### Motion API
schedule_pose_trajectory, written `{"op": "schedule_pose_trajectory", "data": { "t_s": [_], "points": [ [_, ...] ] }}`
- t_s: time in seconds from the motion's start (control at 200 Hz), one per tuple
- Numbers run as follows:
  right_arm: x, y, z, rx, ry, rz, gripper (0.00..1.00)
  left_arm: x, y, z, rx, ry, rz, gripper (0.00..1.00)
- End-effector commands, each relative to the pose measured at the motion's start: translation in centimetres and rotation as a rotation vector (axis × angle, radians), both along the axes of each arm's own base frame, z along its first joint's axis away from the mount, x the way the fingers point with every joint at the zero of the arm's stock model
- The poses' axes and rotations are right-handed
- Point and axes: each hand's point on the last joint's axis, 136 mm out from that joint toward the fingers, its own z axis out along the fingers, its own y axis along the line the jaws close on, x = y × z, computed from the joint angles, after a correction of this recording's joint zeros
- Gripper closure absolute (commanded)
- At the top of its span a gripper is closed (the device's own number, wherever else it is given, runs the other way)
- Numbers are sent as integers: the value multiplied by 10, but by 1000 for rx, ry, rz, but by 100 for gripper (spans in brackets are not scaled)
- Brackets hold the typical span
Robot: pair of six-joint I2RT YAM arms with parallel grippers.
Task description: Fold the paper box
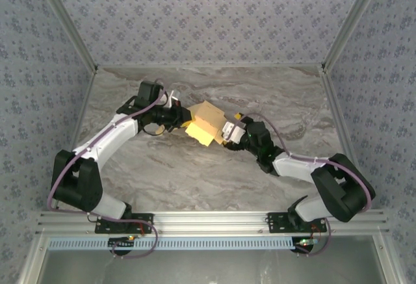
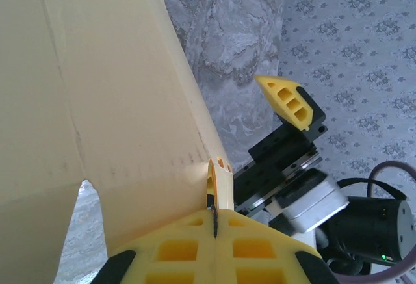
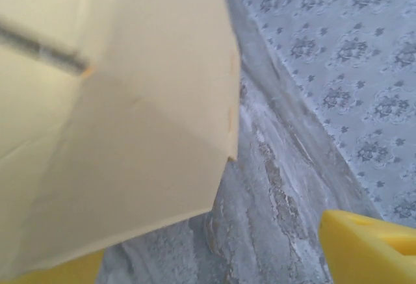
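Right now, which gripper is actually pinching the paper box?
The left gripper: its fingers are pressed together on a thin tab of the paper box. The right gripper sits beside the card with its fingers wide apart, not clamped.

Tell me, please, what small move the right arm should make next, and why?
Probably close the right end effector on a free panel of the paper box: the left end effector is shut on one flap, while the right one's jaws stand open at the card's edge.

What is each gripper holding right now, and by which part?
Left gripper pinches the paper box by a small tab at its edge. Right gripper is open, holding nothing.
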Motion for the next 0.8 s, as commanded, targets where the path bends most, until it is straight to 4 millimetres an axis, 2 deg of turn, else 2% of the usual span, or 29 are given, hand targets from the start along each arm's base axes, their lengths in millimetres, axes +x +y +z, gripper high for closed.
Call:
{"op": "schedule_pose_trajectory", "data": {
  "t_s": [0.0,0.065,0.11,0.17,0.19,0.24,0.255,0.345,0.395,0.47,0.605,0.755,0.795],
  "points": [
    [5,23,29,120,-38,46,36,-3,1,20,-15,-50,-11,100],
    [8,24,31,114,-65,27,56,-3,1,21,-15,-43,-13,100],
    [10,23,32,117,-78,18,64,-3,1,22,-16,-45,-14,100],
    [11,20,31,109,-79,15,70,-3,2,24,-16,-50,-16,96],
    [11,20,31,101,-78,19,72,-3,2,24,-17,-51,-17,91],
    [9,18,30,76,-74,28,77,-2,3,27,-17,-56,-13,62],
    [9,18,30,69,-71,29,79,-2,4,28,-18,-58,-12,56],
    [9,12,36,76,1,35,89,-3,7,42,-26,-118,-23,34],
    [10,8,45,121,109,54,100,-2,11,52,-16,-172,-19,30],
    [10,-1,53,177,257,56,100,0,24,70,27,-267,10,28],
    [11,-19,72,145,326,2,100,1,45,97,115,-446,59,26],
    [0,-38,102,76,439,-18,99,2,60,111,186,-576,105,22],
    [-7,-45,102,26,478,-30,98,1,60,111,183,-595,103,21]
  ]
}}
